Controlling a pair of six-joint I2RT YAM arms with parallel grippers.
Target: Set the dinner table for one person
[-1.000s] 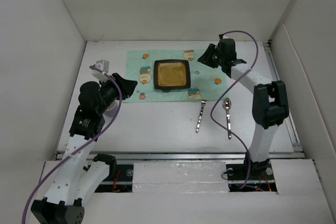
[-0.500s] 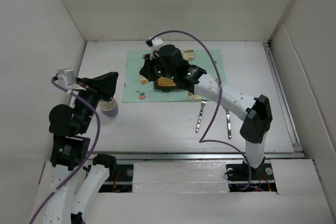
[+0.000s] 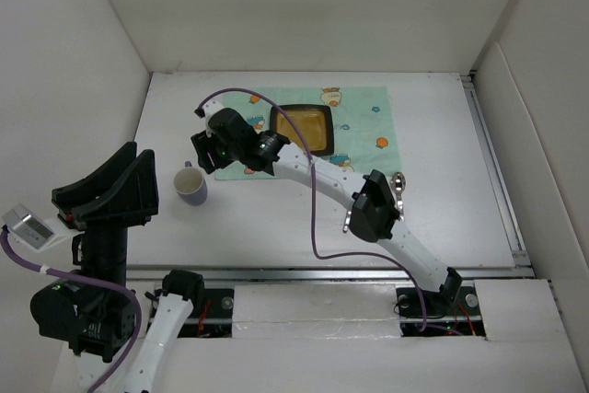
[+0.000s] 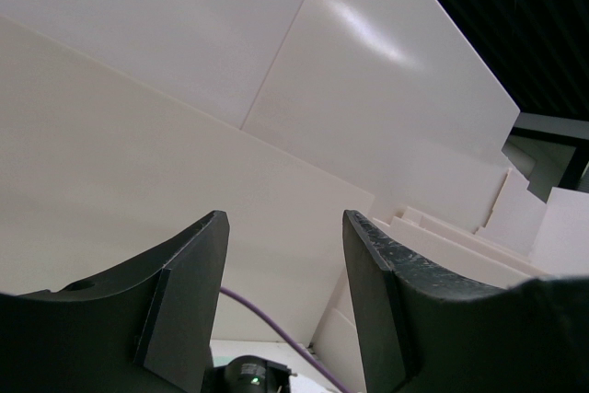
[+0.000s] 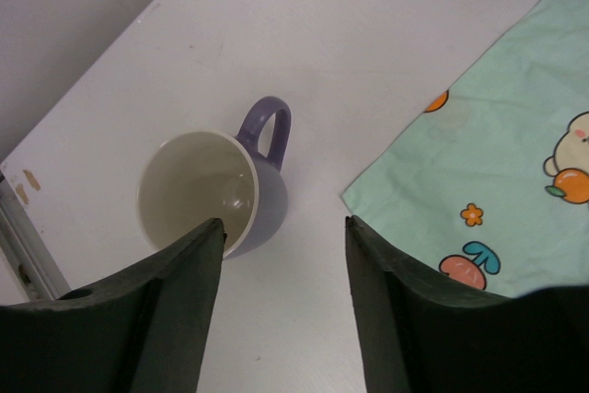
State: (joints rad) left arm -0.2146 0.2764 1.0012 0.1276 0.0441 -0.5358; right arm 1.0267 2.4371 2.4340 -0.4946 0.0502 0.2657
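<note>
A purple mug (image 3: 191, 187) with a cream inside stands upright on the white dinner table (image 3: 276, 227), left of the mint-green placemat (image 3: 359, 126). A dark square plate (image 3: 304, 128) with an amber centre lies on the placemat. My right gripper (image 3: 202, 156) reaches across to the placemat's left corner, just above the mug. It is open in the right wrist view (image 5: 283, 227), with bare table between the fingers and the mug (image 5: 207, 190) by the left finger. My left gripper (image 3: 138, 186) is raised at the near left, open (image 4: 285, 218), facing the white walls, holding nothing.
A spoon (image 3: 398, 180) shows beside my right arm's elbow, which hides most of the fork (image 3: 347, 221). White walls enclose the table on the left, back and right. A metal rail (image 3: 313, 273) runs along the near edge.
My right arm swung left from over the plate to beside the mug, and its jaws opened. My left arm lifted away from the mug toward the near left, its jaws wider.
</note>
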